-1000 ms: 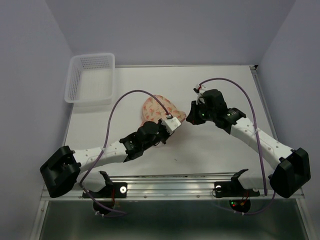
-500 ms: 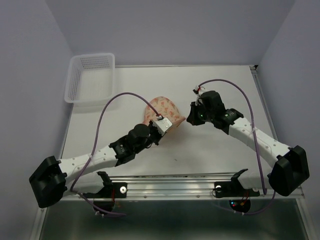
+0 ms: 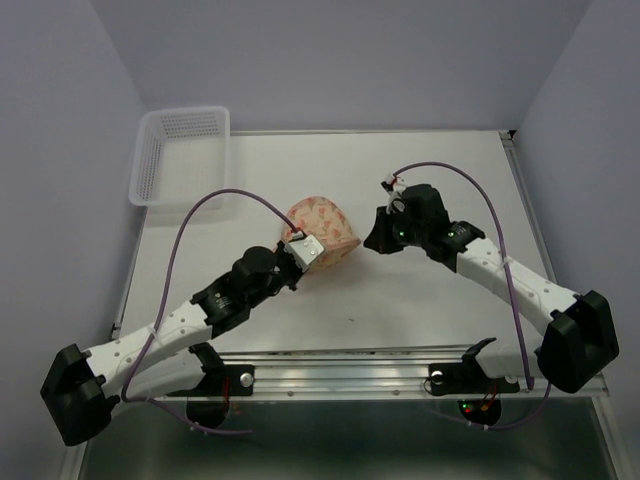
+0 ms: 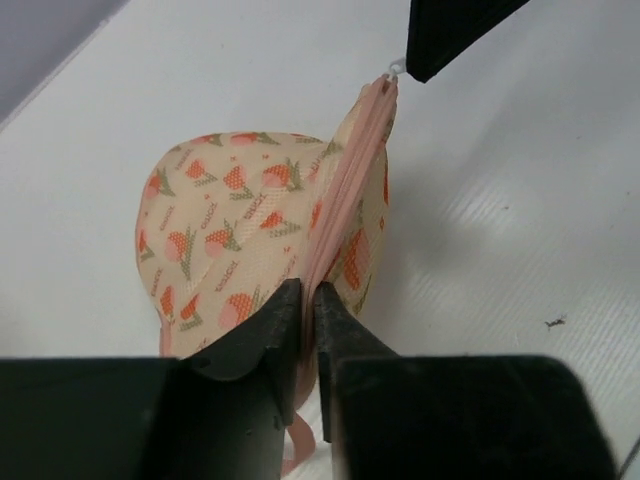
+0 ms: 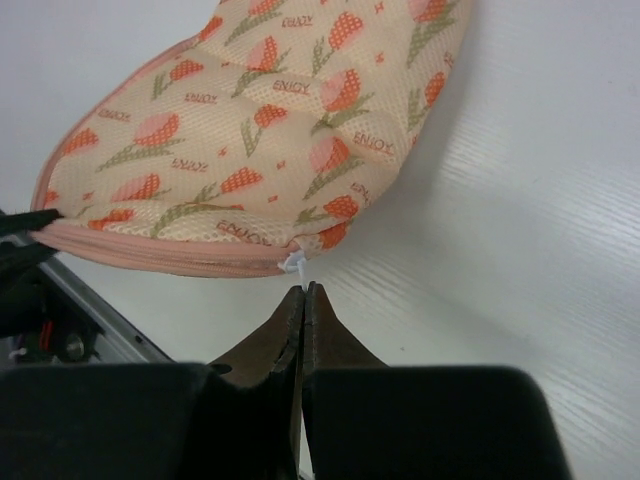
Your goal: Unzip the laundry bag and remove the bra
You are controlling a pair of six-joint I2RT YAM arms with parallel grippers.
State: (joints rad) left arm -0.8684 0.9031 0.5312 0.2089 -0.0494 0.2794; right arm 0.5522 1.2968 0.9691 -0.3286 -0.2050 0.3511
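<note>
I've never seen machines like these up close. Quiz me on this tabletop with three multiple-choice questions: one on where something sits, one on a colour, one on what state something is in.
1. Where on the table is the white mesh basket?
A) far left corner
B) between the two arms
C) near right edge

2. What is printed on the laundry bag?
A) blue stripes
B) orange flowers on peach
C) black dots on green

3. How is the bag's pink zipper?
A) wide open, contents spilling out
B) closed along the stretch that shows
C) torn off

Answers:
1 A: the top view shows it at the far left corner, apart from the bag.
2 B: both wrist views show orange flowers on peach mesh.
3 B: the pink seam runs shut up to the white pull tab, which the shut right gripper appears to pinch.
</note>
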